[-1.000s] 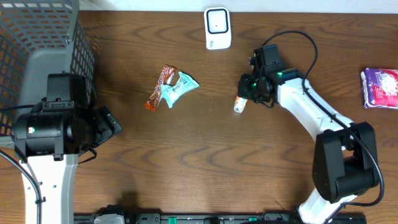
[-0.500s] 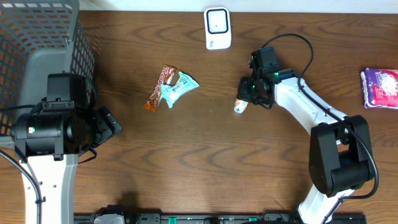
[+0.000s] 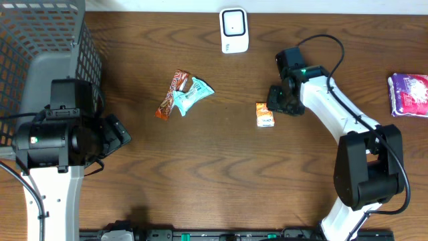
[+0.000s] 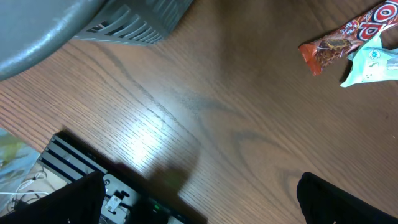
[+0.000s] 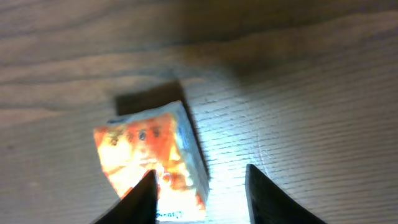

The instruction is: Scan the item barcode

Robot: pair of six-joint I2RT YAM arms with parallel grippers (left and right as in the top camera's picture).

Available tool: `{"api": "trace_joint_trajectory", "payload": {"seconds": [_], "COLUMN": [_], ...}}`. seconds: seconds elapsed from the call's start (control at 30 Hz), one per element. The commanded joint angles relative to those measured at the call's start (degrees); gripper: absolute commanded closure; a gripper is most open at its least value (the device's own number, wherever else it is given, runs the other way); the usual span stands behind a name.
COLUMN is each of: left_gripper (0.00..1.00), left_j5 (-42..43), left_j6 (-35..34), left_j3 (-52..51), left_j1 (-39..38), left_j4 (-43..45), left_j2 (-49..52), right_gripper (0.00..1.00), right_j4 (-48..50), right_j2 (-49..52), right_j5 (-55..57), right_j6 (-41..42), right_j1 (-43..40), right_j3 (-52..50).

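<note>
1. Right gripper (image 5: 200,190) has its jaws parted and holds nothing. The orange packet (image 5: 149,149) lies flat just below its fingertips, partly under one finger.
2. Step looks like pickup; the scanner (image 3: 234,30) is well apart from this gripper.
3. Next: close on the packet, then turn the barcode to the scanner.
4. Left gripper (image 4: 202,199) is wide and empty.

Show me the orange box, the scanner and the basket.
orange box (image 3: 265,115): overhead view, middle of its top face.
scanner (image 3: 234,28): overhead view, centre of its white front.
basket (image 3: 33,33): overhead view, on its mesh wall.

Right arm (image 3: 329,107), left arm (image 3: 57,134): white links, black joints.
</note>
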Motion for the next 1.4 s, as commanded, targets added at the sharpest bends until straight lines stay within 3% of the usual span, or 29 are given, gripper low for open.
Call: {"api": "trace_joint_trajectory", "payload": {"seconds": [0.0, 0.1, 0.43, 0.67, 1.37], "left_gripper": [0.02, 0.02, 0.02, 0.02, 0.02], "left_j5": [-0.87, -0.87, -0.87, -0.90, -0.87], "left_j6": [-0.52, -0.52, -0.55, -0.55, -0.52], "left_j3": [-0.07, -0.07, -0.07, -0.07, -0.07], "left_j1": [0.31, 0.31, 0.31, 0.31, 0.31], "left_j4": [-0.22, -0.22, -0.22, -0.22, -0.22], "left_j2": [-0.04, -0.04, -0.04, -0.04, -0.04], "right_gripper": [0.37, 0.28, 0.30, 0.12, 0.19], "right_j4": [-0.31, -0.39, -1.05, -1.75, 0.17], "right_j2": [0.28, 0.28, 0.35, 0.35, 0.37], "right_j5": [-2.03, -2.64, -2.67, -3.34, -0.90], "right_j6": [-4.04, -6.67, -8.26, -8.22, -8.28], "right_j1": [0.04, 0.04, 0.04, 0.04, 0.09], "right_j3": [1.38, 1.38, 0.85, 0.20, -1.27]}}
